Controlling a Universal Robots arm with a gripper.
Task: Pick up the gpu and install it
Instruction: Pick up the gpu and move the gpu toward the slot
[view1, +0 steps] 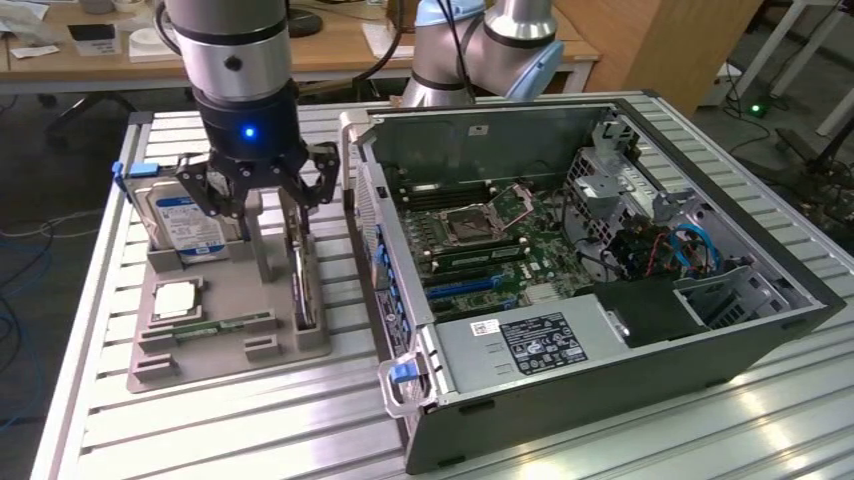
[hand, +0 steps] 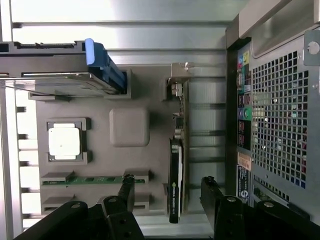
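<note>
Ribbed aluminium desk (view1: 267, 420) in a robotics lab, with office tables behind it. The black two-fingered claw (view1: 267, 215) of the silver arm hangs with its jaws spread wide directly over the gpu (view1: 304, 285), a thin green circuit-board card with a black cooler block on one face. In the wrist view the fingers (hand: 125, 192) stand one on each side of the card and clear of both faces, so nothing is gripped yet.

The card stands on its long edge in a slot of a grey moulded parts tray (view1: 240, 300). That most likely leaves its two flat faces free for the fingers to close on. The tray lies near the desk edge on the exterior view's left.

Beside the card in the same tray:
- a boxy silver hard drive with a blue-white label (view1: 180, 215), propped upright
- a square silver processor chip (view1: 176, 298), lying flat in a pocket
- a narrow green memory stick (view1: 220, 325), set in a groove

Just beside the tray, towards the desk's middle, a dark grey computer case (view1: 534, 125) lies on its side with the panel off. Its green motherboard (view1: 481, 240) faces up, which would let a card go in from above.
</note>
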